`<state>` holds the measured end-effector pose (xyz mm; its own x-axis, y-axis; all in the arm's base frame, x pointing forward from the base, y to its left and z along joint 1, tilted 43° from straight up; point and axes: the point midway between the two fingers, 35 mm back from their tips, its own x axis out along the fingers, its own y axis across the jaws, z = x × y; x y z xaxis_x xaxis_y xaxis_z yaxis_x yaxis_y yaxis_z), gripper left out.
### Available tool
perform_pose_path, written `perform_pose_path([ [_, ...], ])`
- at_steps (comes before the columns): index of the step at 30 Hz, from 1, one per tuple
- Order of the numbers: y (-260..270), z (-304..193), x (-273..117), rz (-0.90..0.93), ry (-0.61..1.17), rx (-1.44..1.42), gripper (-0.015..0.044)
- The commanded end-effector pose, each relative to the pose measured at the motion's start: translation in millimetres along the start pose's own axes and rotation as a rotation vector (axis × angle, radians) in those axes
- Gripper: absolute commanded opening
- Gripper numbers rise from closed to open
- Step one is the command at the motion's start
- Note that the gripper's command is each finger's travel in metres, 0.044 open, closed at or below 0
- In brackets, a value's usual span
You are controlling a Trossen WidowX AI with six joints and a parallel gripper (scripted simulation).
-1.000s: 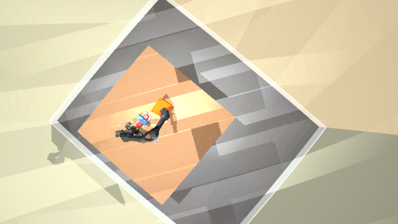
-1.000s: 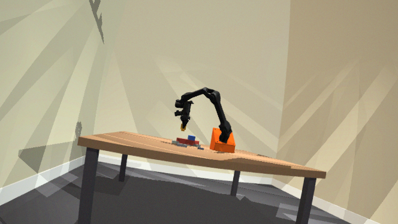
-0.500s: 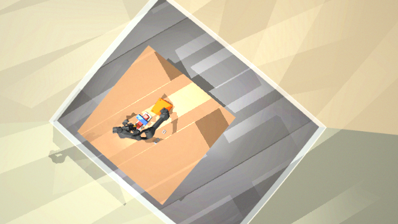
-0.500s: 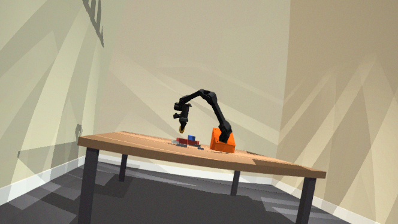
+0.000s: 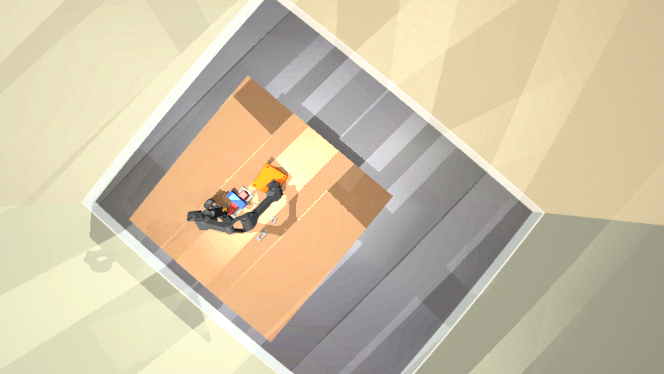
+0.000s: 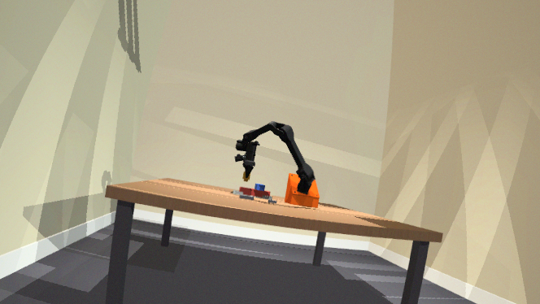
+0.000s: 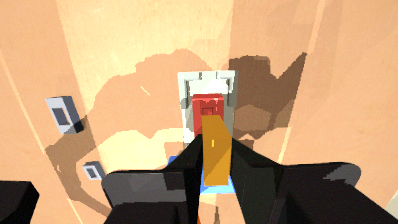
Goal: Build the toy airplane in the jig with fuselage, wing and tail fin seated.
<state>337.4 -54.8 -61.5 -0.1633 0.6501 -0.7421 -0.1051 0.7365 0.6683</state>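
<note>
The red fuselage (image 5: 233, 209) (image 6: 246, 191) (image 7: 208, 105) lies along the pale grey cradle (image 6: 246, 197) (image 7: 182, 107). The blue wing (image 5: 236, 199) (image 6: 259, 187) lies across the top of the fuselage; in the wrist view it is mostly hidden behind the fingers. Whether its tab is fully down cannot be told. My gripper (image 6: 247, 173) (image 7: 211, 137) is shut on the yellow tail fin (image 6: 246, 177) (image 7: 217, 162). It holds the fin upright above the table, clear of the fuselage. In the wrist view the fin's end overlaps the fuselage just beside the small tail socket.
Two small grey holders, a larger one (image 5: 261, 235) (image 7: 62, 115) and a smaller one (image 5: 273, 220) (image 7: 92, 171), stand on the table beside the cradle. The orange robot base (image 5: 267, 176) (image 6: 301, 199) stands beyond the wing end of the cradle.
</note>
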Motion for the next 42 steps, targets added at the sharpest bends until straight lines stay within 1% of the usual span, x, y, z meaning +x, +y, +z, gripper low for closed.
perform_pose_path([
  [1, -1, -1, 2, 0.000, 0.004, -0.004, 0.0067],
  [21, -3, -1, 4, 0.000, 0.004, -0.004, 0.0067],
  [42, -2, -1, 38, 0.001, 0.004, -0.004, 0.0067],
])
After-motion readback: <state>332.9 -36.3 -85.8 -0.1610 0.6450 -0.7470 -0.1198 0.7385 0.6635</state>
